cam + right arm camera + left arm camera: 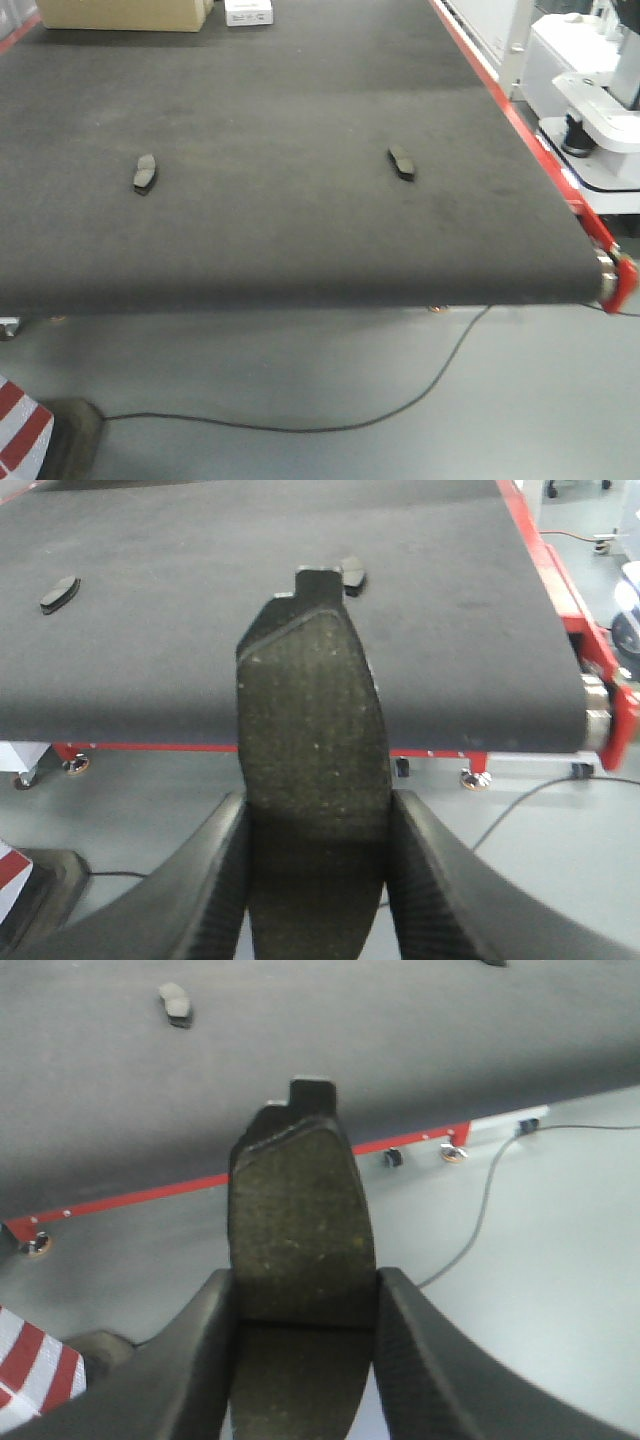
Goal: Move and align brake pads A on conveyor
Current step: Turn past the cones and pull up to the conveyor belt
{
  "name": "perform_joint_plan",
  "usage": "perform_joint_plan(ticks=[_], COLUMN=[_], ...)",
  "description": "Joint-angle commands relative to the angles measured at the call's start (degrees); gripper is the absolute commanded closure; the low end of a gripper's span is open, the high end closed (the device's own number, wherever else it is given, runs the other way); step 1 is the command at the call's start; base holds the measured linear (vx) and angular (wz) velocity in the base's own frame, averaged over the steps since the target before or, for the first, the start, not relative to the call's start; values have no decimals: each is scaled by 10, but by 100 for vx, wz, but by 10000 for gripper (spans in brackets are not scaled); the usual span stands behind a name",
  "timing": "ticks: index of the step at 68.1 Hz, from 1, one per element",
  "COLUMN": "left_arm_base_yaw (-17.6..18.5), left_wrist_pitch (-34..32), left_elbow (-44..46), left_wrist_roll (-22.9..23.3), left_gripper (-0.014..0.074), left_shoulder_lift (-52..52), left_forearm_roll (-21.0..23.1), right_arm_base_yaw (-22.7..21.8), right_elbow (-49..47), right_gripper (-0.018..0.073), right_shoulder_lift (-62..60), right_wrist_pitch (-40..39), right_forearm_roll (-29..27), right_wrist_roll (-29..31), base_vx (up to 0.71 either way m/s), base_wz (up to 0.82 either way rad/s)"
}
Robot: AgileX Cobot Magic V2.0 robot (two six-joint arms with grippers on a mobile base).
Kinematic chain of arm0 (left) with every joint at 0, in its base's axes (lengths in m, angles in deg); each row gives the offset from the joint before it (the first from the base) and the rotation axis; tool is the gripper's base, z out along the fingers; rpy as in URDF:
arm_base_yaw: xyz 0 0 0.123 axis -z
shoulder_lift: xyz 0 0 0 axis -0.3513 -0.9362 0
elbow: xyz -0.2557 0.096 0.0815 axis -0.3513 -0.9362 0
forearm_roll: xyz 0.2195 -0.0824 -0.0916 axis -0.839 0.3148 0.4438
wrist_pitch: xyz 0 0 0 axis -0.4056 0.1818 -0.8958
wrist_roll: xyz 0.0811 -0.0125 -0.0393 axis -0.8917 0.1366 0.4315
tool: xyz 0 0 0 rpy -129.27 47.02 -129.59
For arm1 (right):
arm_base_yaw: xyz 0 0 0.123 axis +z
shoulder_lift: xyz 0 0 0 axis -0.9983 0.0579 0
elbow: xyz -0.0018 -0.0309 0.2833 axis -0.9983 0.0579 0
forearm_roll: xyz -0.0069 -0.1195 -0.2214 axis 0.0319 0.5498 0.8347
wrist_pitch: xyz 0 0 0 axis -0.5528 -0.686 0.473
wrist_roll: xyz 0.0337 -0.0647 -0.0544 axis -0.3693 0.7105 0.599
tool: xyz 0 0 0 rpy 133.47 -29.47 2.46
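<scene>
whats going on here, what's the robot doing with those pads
Each arm holds one brake pad: the left end effector is shut on a pad, and the right end effector on another. Both are off the near edge of the conveyor, above the floor. Two more pads already lie apart on the belt.

Conveyor (300, 100) surface lay mostly bare and flat; only two brake pads broke it, a left pad (145, 173) and a right pad (401, 162), well apart, with a wide open lane between them and clear belt toward the near edge. At the far end stood a cardboard box (125, 14) and a white box (249, 11). White machinery (600, 100) crowded the right side past the red strip (520, 125). A cable (400, 390) trailed over the floor below.
</scene>
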Motion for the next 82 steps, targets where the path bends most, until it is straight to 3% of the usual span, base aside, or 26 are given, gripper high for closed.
perform_joint_plan(ticks=[1, 82], left_arm_base_yaw=[2, 2], left_wrist_pitch=[-57, -57], left_elbow=[16, 16], left_wrist_roll=[3, 3], left_gripper=[602, 602], left_shoulder_lift=[-9, -9], left_forearm_roll=[1, 1], right_arm_base_yaw=[-3, -3], right_elbow=[-18, -18], right_gripper=[564, 564], right_shoulder_lift=[5, 5], right_wrist_pitch=[-55, -55], right_forearm_roll=[6, 6], right_wrist_roll=[6, 6], base_vx=[29, 31], base_wz=[12, 0])
